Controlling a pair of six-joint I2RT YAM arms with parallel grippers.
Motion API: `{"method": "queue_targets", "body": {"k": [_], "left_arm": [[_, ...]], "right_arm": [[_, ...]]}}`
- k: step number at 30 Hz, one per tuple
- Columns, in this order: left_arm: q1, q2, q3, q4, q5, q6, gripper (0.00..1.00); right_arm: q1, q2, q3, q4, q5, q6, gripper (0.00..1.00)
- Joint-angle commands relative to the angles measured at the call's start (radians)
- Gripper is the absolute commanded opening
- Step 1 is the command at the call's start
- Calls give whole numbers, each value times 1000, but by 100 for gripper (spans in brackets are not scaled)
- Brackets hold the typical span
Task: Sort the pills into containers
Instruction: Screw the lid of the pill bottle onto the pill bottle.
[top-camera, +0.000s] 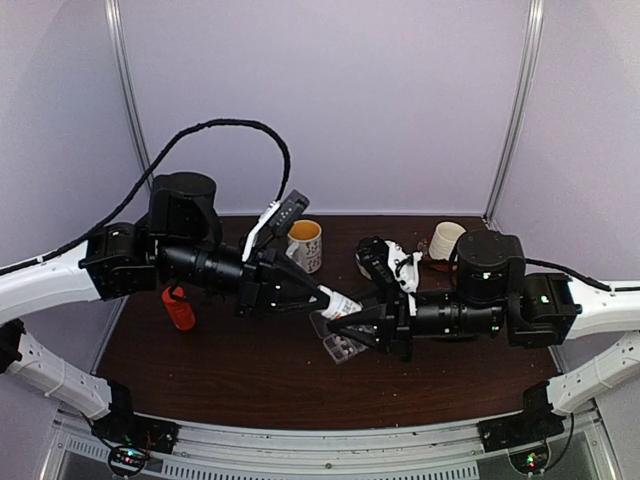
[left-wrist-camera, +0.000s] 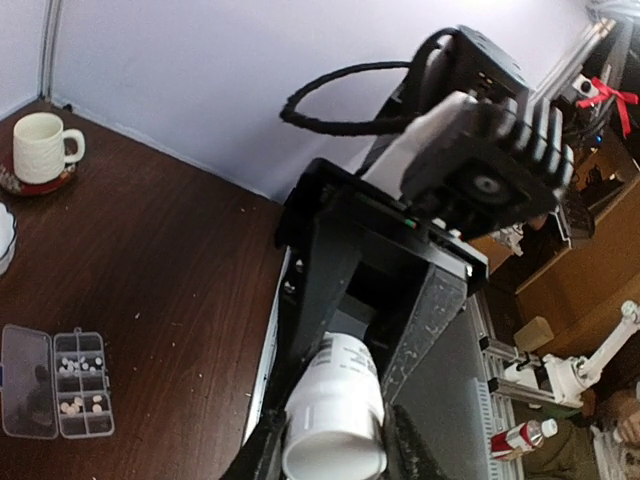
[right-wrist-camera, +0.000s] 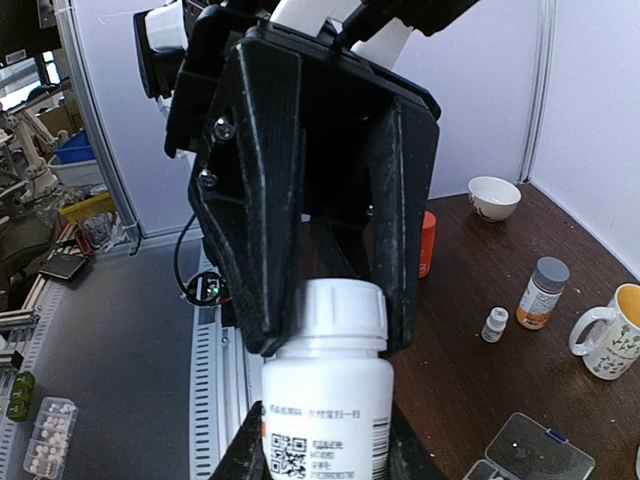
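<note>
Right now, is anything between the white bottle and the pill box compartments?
The cap of the white bottle is on, clamped by the left gripper; the right gripper holds the body. The pill box lies open, its compartments uncovered.

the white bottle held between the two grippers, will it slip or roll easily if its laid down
Probably rigid: the white bottle shows no dent where the right gripper clamps its body. Its smooth plastic wall looks slippery, so it might twist in that grip. As a cylinder, it would likely roll if laid sideways on the table.
</note>
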Motion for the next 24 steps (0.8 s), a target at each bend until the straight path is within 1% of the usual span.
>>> {"method": "queue_targets", "body": {"k": [1, 4, 8, 10, 14, 18, 24], "left_arm": [[-6, -30, 26, 30, 89, 324, 0], [-6, -44, 15, 31, 156, 462, 0], [-11, -76, -14, 4, 236, 743, 0], [-14, -80, -7, -33, 244, 845, 0], [-14, -62, 33, -115, 202, 973, 0], [-15, -25, 84, -223, 179, 1141, 0], [-43, -3, 106, -282, 62, 1324, 0]], "right_arm": [[-3, -67, -15, 117, -185, 200, 0], [-8, -67, -10, 139, -262, 236, 0], [-8, -41, 17, 136, -334, 280, 0], [-8, -33, 11, 157, -366, 304, 0], [-9, -29, -10, 207, -402, 351, 0], [-9, -20, -29, 285, -444, 407, 0], [-15, 27, -44, 403, -528, 516, 0]]}}
